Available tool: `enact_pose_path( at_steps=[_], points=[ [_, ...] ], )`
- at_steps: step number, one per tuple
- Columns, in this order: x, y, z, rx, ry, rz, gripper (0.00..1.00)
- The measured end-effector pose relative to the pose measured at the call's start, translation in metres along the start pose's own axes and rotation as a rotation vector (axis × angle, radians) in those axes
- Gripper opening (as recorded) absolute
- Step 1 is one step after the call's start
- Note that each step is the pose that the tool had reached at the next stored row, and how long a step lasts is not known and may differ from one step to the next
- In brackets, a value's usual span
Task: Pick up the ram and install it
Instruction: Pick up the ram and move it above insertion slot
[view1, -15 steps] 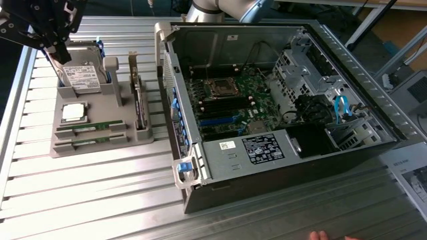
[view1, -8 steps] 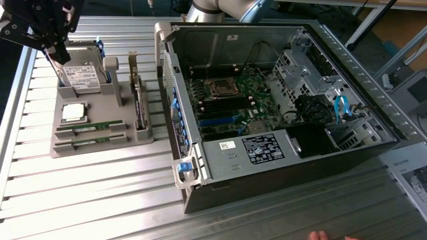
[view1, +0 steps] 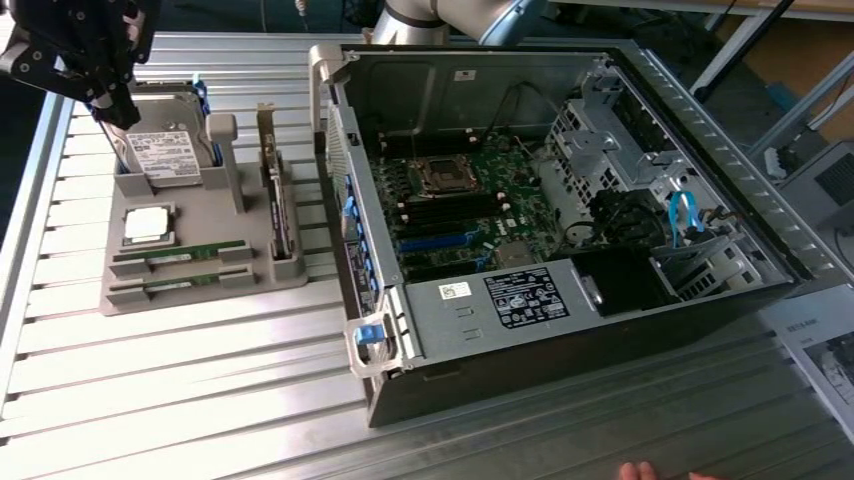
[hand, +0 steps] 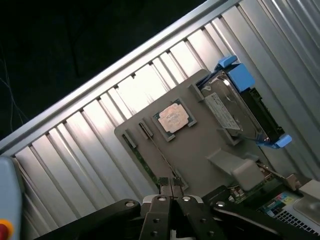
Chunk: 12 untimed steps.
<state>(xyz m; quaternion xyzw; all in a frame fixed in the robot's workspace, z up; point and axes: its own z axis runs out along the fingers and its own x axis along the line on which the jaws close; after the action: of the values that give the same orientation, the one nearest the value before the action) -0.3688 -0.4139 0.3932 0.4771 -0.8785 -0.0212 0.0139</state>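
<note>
Since the ram (view1: 180, 254) is a thin bare board with chips along its face, I judge it light and stiff but easy to harm; it would flex or crack under a sideways load, and its contact edge should not be pinched; the sound hold is across its two flat faces near the middle of the upper edge, squarely, so it cannot swing. It lies on edge in a slot at the near end of the grey tray (view1: 207, 225), on the exterior view's left, with a second stick (view1: 170, 290) parallel and just nearer; the square processor (view1: 147, 225) sits just beyond them, the hard drive (view1: 167, 155) stands at the tray's far end, and the tall expansion card (view1: 278, 210) stands along the tray's right side. Right of the tray lies the open computer case (view1: 400, 90), board exposed. My gripper (hand: 172, 186) hangs high over the far left corner of the tray, above the hard drive and well apart from the ram; its fingers are pressed together with nothing between them, so the pick is not yet begun.
</note>
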Motion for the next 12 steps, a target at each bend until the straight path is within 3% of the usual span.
enact_pose_path(
  at_steps=[8, 12],
  points=[
    [0.0000, 0.0000, 0.0002, -0.0009, 0.0084, -0.145, 0.10],
    [0.0000, 0.0000, 0.0004, -0.0021, 0.0145, -0.244, 0.10]
  ],
)
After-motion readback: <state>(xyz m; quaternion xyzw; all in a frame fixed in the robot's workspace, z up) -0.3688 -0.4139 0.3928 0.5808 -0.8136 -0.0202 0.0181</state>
